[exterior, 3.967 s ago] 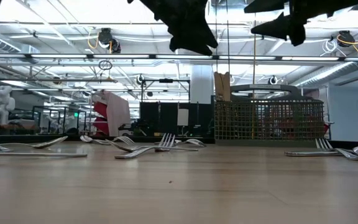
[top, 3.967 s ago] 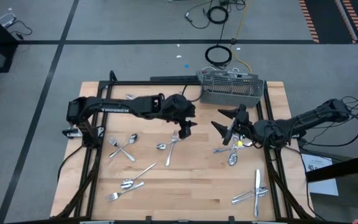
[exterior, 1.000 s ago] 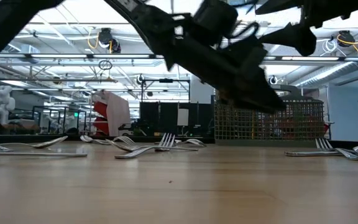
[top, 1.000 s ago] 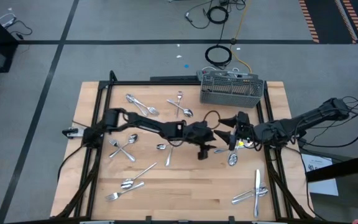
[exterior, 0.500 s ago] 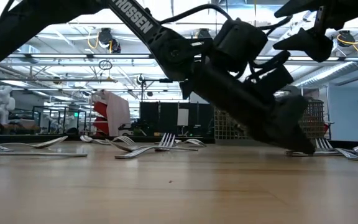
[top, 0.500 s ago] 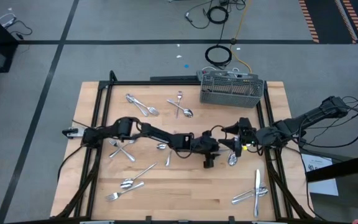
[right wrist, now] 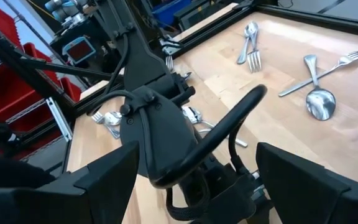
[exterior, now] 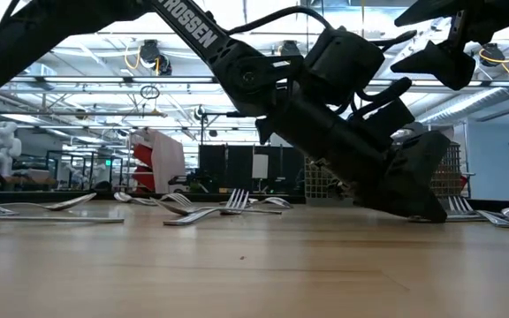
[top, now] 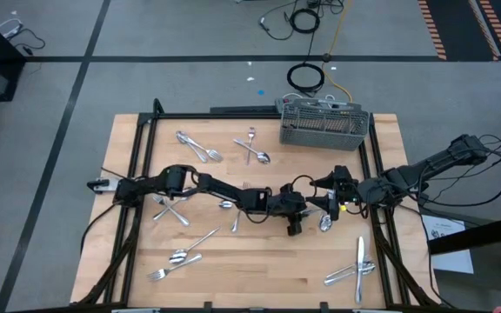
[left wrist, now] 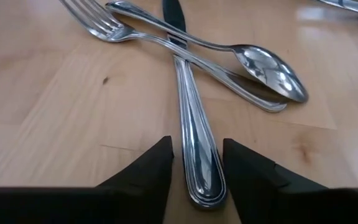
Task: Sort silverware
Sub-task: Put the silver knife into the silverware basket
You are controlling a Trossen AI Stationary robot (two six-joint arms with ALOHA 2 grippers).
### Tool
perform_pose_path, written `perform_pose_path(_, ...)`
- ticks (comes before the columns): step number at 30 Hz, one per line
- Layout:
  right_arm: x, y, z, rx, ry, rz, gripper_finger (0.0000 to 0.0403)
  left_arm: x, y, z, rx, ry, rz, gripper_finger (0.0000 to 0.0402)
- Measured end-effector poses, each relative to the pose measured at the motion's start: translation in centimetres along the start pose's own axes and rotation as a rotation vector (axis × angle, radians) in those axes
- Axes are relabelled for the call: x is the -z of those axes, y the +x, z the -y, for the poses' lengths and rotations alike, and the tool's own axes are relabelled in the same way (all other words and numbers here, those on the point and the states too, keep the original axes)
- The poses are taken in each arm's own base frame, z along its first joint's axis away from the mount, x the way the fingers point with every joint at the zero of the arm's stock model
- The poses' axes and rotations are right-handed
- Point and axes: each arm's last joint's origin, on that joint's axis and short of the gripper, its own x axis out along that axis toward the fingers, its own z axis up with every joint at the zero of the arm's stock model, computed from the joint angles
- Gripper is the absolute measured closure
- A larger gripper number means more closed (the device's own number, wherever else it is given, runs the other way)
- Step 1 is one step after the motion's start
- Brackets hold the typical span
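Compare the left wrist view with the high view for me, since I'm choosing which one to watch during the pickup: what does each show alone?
Left wrist only: the left tool straddles a knife handle, its fingers on either side; a fork and spoon cross that knife.

High only: the caddy at the far edge, the right tool open nearby, and scattered silverware.

Both: the left tool low over the table.

Robotics lab or industrial workshop hall. Wooden bench (top: 233, 269) set on grey floor marked with dark tape lines (top: 76, 87); loose cable coils (top: 307, 78) seen on floor (hazard striping at one corner). High ceiling with exposed beams and strip lights (exterior: 104, 84) seen in low view. Red storage bins (right wrist: 5, 81) on metal racking seen in right wrist view.
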Motion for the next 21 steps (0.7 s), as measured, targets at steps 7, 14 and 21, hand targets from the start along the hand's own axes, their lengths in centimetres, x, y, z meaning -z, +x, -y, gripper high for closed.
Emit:
perform_pose_path(7,0.00,0.00,0.00,0.000,0.000,0.000,0.0090,0.61,-0.05,-0.15,-0.019,0.003,-0.069,0.0299)
perform_pose_path(14,0.00,0.00,0.00,0.000,0.000,0.001,0.0090,0.52,-0.29,-0.13,-0.022,0.001,-0.080,0.0305)
perform_pose_path(21,-0.01,0.00,-0.01,0.000,0.001,0.001,0.0090,0.64,-0.35,-0.14,0.007,-0.058,-0.108,0.0305)
